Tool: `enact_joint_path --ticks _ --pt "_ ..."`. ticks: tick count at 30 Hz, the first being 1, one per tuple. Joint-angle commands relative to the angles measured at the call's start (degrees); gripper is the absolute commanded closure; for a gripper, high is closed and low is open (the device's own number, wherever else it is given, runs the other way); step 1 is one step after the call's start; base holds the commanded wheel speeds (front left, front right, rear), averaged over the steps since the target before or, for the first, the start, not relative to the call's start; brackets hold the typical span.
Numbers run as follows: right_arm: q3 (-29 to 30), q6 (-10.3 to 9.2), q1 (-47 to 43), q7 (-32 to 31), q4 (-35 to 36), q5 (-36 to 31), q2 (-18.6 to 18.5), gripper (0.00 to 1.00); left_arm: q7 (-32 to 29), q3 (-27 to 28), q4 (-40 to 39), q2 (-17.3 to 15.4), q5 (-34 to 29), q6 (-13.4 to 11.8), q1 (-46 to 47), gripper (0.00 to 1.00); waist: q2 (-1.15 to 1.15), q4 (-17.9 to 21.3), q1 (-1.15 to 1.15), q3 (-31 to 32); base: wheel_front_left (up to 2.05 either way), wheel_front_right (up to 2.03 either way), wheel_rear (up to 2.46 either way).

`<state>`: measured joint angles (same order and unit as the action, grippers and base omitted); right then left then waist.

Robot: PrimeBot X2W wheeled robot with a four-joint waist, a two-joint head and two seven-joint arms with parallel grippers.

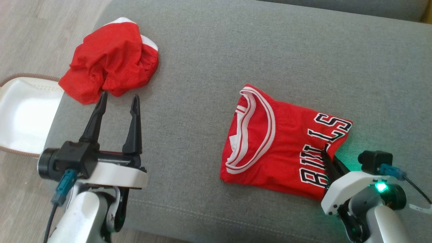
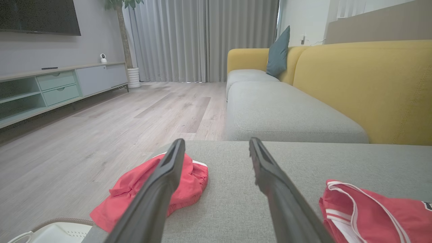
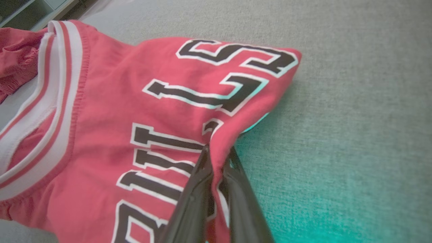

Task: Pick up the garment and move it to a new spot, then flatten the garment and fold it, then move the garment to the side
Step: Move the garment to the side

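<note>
Place: a home living room.
Seating: a long sofa with yellow fabric backrest and grey seat cushions [image 2: 354,87] held a teal throw pillow [image 2: 278,52].
Media wall: a dark flat television [image 2: 40,17] hung above a low pale cabinet with drawers [image 2: 60,87].
Window and floor: grey floor-length curtains [image 2: 202,40], light wood-plank floor [image 2: 118,121].

jersey [image 1: 270,148]: red cloth, matt; white ribbed trim
shorts [image 1: 108,57]: red mesh cloth, matt
sofa seat [image 1: 236,50]: grey woven fabric, matt, coarse
left gripper [image 1: 119,95]: dark matt plastic fingers
floor [image 2: 101,135]: pale wood, low sheen
</note>
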<state>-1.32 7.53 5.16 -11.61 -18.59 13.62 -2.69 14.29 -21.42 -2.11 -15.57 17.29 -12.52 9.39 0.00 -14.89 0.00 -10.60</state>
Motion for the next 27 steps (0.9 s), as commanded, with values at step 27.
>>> enact_joint_path --ticks 27 --pt "-3.54 -0.04 11.48 -1.80 13.93 -0.60 -16.39 1.00 0.71 5.32 -3.15 1.42 -5.34 6.84 3.38 0.00 0.00 24.91 0.00 -4.84 0.00 0.00 0.00"
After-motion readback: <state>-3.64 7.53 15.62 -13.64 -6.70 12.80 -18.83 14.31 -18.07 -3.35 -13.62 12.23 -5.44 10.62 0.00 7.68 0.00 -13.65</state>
